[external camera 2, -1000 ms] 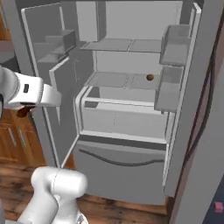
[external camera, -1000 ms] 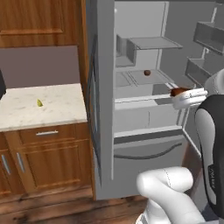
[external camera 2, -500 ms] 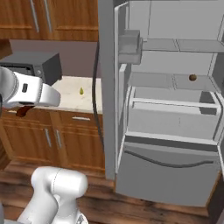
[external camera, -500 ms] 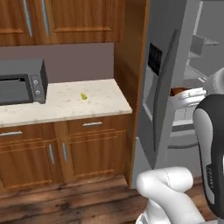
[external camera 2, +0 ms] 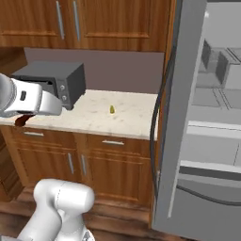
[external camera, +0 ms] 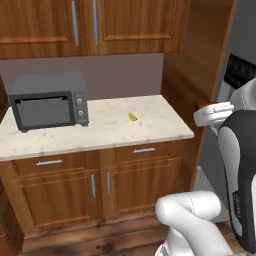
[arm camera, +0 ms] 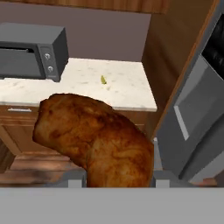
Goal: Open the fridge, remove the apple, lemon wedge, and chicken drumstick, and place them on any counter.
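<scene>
Gripping the chicken drumstick between its tips, end effector facing the counter, lemon wedge beyond

Ahead of the claw, bare counter around the lemon wedge; microwave blocking left, fridge door crowding right.

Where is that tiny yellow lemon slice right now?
The tiny yellow lemon wedge lies on the cream speckled counter, to the right of the grey microwave, apart from it, near the tall wooden panel beside the fridge.
</scene>
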Motion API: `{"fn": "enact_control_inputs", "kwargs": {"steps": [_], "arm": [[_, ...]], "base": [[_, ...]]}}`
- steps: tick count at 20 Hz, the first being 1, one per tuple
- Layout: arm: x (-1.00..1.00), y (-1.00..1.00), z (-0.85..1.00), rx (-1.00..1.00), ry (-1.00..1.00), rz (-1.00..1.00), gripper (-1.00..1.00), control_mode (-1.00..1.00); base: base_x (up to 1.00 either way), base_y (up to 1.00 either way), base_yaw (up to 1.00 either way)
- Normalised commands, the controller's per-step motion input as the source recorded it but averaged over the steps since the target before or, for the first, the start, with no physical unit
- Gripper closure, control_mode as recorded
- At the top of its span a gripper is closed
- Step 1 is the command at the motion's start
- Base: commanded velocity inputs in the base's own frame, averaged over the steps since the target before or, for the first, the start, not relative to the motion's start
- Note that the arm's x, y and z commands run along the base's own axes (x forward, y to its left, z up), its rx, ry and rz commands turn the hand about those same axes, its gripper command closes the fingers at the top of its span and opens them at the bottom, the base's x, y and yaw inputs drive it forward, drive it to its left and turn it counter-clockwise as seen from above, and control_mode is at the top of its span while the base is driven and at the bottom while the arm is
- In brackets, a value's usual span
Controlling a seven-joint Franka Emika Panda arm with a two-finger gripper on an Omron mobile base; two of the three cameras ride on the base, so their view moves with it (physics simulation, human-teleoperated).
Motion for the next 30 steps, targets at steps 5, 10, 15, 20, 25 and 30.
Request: {"fn": "enact_control_inputs", "kwargs": {"steps": [5,10,15,20,25,30], "arm": [[0.0,0.0,0.0,0.0,0.0,0.0,1.0,1.0],[0.0,0.0,0.0,0.0,0.0,0.0,1.0,1.0],[0.0,0.0,0.0,0.0,0.0,0.0,1.0,1.0],[0.0,0.0,-0.15,0.0,0.01,0.0,1.0,-1.0],[0.05,0.0,-0.82,0.0,0.07,0.0,1.0,-1.0],[0.08,0.0,-0.81,0.0,0.08,0.0,1.0,-1.0]], "base": [[1.0,0.28,0.0],[0.97,0.22,0.0],[0.63,0.15,0.0],[0.28,0.06,0.0],[0.0,0.0,0.0],[0.0,0.0,0.0]]}}
